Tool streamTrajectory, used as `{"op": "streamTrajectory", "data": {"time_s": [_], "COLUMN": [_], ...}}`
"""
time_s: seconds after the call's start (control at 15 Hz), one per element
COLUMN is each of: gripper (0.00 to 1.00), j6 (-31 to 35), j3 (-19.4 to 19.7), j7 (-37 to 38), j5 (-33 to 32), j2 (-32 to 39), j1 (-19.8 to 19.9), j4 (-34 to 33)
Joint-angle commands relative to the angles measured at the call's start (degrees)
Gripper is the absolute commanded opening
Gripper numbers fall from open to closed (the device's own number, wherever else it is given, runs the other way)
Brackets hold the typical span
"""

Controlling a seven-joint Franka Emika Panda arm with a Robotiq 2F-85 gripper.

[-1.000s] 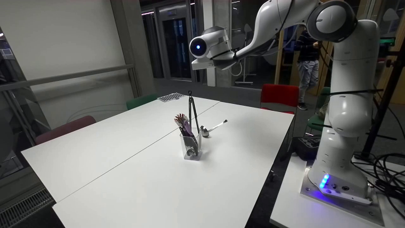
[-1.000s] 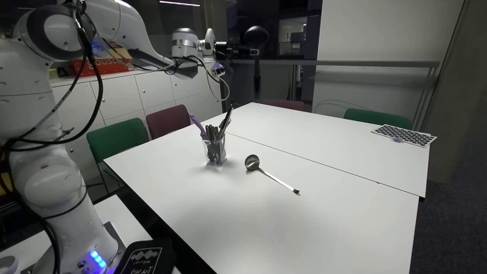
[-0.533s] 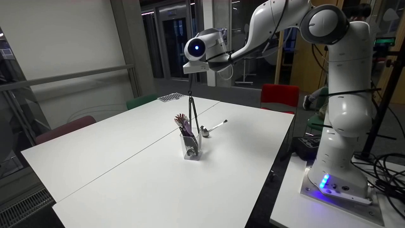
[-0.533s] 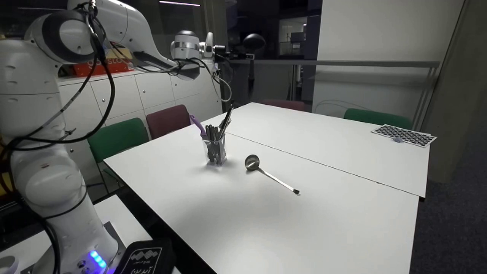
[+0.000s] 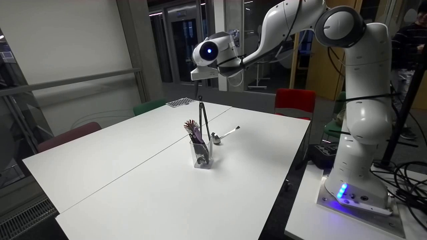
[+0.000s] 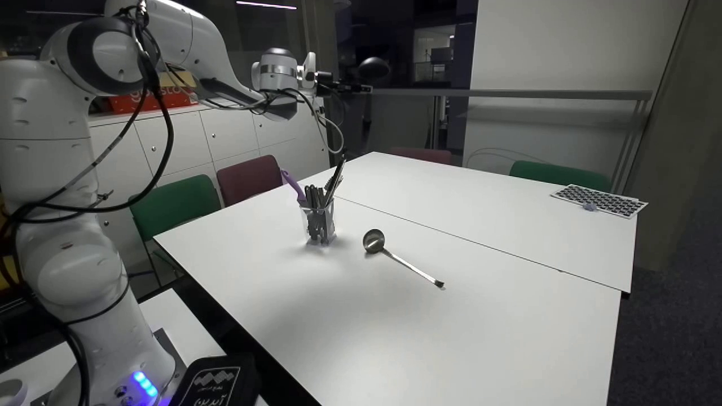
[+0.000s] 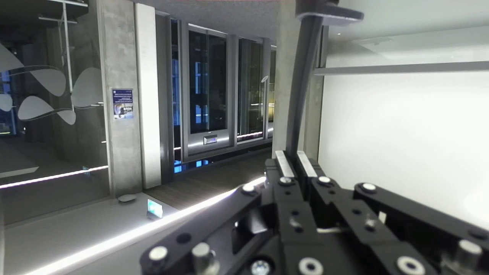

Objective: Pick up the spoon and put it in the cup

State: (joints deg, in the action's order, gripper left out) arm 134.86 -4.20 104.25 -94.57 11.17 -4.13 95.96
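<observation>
The spoon, a metal ladle with a pale handle and darker bowl, lies on the table in both exterior views [image 5: 216,138] [image 6: 374,241]. Beside it the clear cup stands upright, filled with utensils, in both exterior views [image 5: 193,154] [image 6: 307,226]. My gripper [image 7: 292,157] is shut on the handle of a dark utensil [image 7: 301,88]. In an exterior view my gripper [image 6: 356,88] is high above the table. The utensil's wide oval end [image 6: 373,67] is above the fingers and its handle hangs below. In an exterior view the wrist hides my gripper.
Tall dark tongs [image 5: 201,116] and a bristled brush [image 5: 191,125] stick up from the cup. A checkered board [image 6: 601,201] lies at a table corner. A black case [image 6: 217,380] sits by the robot base. Chairs surround the table. A person [image 5: 408,50] stands behind the robot.
The arm has lowered somewhat, carrying the dark utensil down with it, and the wrist has shifted slightly. The ladle and cup have not moved. The person in the background has moved.
</observation>
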Motion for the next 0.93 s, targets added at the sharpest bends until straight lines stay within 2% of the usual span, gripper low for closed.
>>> {"op": "streamTrajectory", "data": {"time_s": [0.0,0.2,0.27,0.87], "gripper": [0.02,0.02,0.06,0.06], "j6": [2.4,2.2,0.4,0.4], "j3": [0.4,0.5,0.1,0.2], "j7": [-0.2,0.4,0.0,0.0], "j5": [-0.5,-0.3,0.2,0.2], "j2": [-0.9,-1.6,-0.1,-0.1], "j1": [0.5,0.5,-0.1,0.0], "j4": [-0.6,0.3,-0.1,-0.1]}}
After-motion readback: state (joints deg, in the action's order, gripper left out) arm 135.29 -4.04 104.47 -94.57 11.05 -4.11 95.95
